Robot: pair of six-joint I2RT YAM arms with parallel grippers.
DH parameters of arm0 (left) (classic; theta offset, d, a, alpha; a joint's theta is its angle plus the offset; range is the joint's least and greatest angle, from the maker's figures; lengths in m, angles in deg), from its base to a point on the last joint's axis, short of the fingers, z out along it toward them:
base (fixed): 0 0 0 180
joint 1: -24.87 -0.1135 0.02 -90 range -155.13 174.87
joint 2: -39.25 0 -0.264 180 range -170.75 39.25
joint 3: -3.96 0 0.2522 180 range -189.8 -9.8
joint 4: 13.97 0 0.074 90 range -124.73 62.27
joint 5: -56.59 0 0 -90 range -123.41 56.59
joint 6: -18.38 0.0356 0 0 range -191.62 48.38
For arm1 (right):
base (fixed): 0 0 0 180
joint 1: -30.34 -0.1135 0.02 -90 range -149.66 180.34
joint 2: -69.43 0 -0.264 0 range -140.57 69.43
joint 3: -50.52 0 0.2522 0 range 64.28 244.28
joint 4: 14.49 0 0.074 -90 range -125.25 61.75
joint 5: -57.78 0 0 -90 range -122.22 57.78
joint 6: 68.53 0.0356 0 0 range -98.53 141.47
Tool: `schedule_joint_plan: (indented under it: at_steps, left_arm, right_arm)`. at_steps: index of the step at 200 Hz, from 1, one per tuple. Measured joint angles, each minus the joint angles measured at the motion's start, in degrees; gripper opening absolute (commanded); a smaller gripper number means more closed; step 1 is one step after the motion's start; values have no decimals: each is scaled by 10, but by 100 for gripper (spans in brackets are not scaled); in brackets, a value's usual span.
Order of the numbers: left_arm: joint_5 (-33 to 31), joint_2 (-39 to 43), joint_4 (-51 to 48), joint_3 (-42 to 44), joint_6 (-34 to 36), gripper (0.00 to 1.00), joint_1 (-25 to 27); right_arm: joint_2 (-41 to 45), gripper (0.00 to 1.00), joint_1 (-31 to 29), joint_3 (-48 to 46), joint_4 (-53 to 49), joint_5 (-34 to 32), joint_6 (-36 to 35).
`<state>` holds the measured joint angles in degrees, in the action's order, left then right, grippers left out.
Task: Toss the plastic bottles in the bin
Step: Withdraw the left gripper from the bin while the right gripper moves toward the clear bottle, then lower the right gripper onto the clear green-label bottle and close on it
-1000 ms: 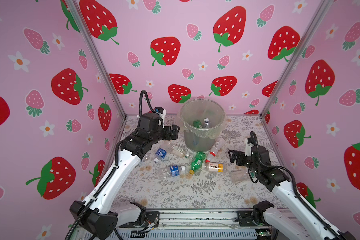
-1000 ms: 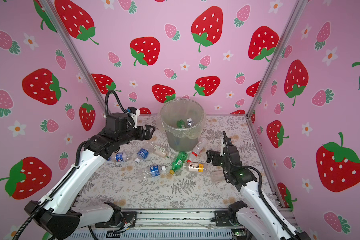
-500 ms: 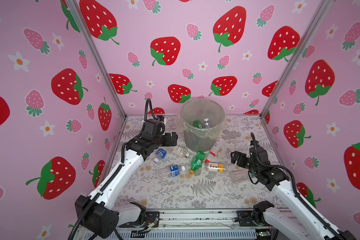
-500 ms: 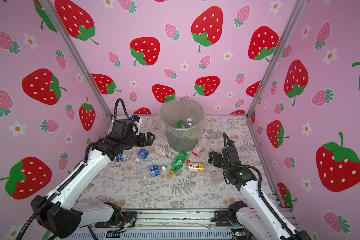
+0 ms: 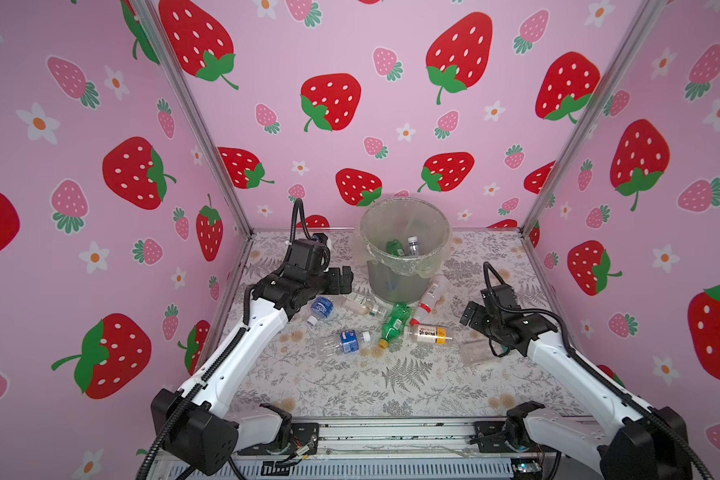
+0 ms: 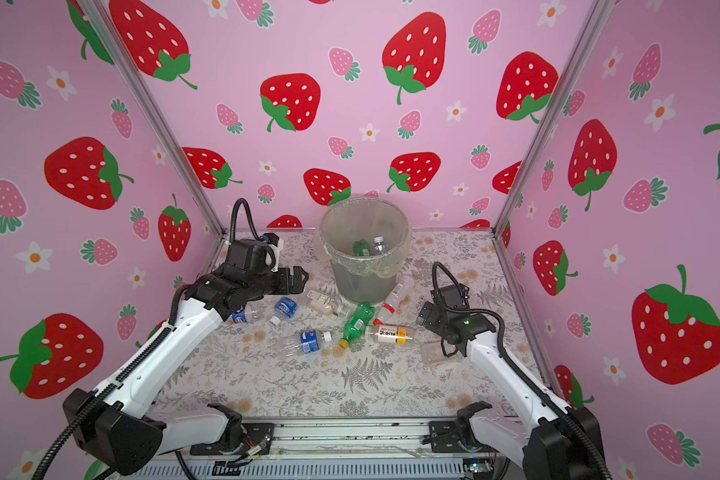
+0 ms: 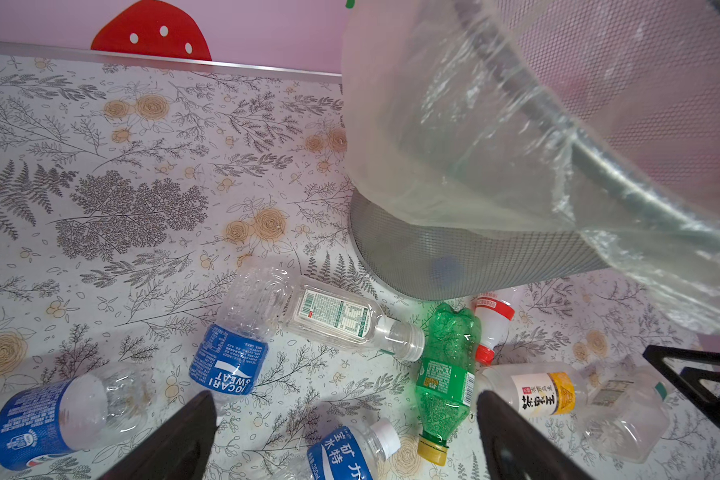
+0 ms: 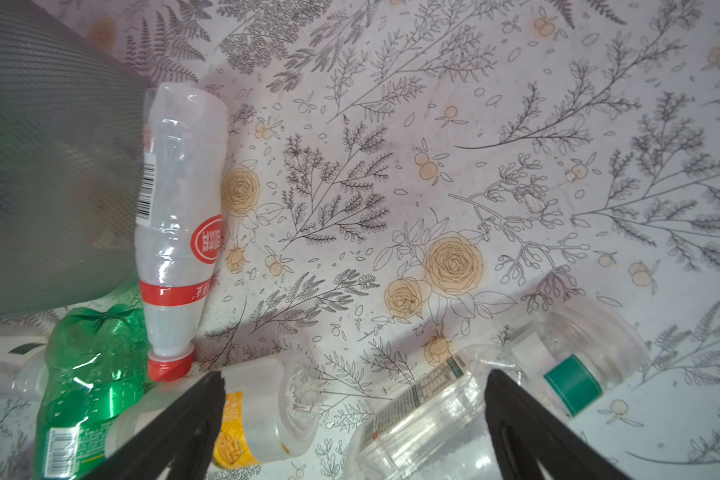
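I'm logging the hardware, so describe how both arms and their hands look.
Both the left arm and right arm have white shells over the long links and black joint housings, with black ribbed cable hoses looping above the wrists. The left hand and right hand are black, with flat, tapering fingers.

1. The floral table (image 5: 350,386) carries the bin (image 5: 395,286), which stands ahead of the left jaws
2. Below and just ahead of the left jaws lie a green bottle (image 7: 445,374) and blue-label bottles (image 7: 229,365)
3. Below the gap of the right jaws lies a clear bottle (image 8: 425,419); ahead of them, a red-cap bottle (image 8: 175,208) lies just beside the bin
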<state>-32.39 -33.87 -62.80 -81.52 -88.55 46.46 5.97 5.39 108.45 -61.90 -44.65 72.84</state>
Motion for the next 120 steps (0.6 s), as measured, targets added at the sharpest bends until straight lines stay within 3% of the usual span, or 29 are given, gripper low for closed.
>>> schedule_joint_plan:
  at_steps: [48, 120]
  left_arm:
    - [-5, 0, -11, 0, 2, 99, -2]
    - [-18, 0, -26, -3, 2, 99, -23]
  right_arm:
    - [-10, 99, 1, 26, -45, -30, 55]
    - [59, 99, 1, 27, -104, -84, 172]
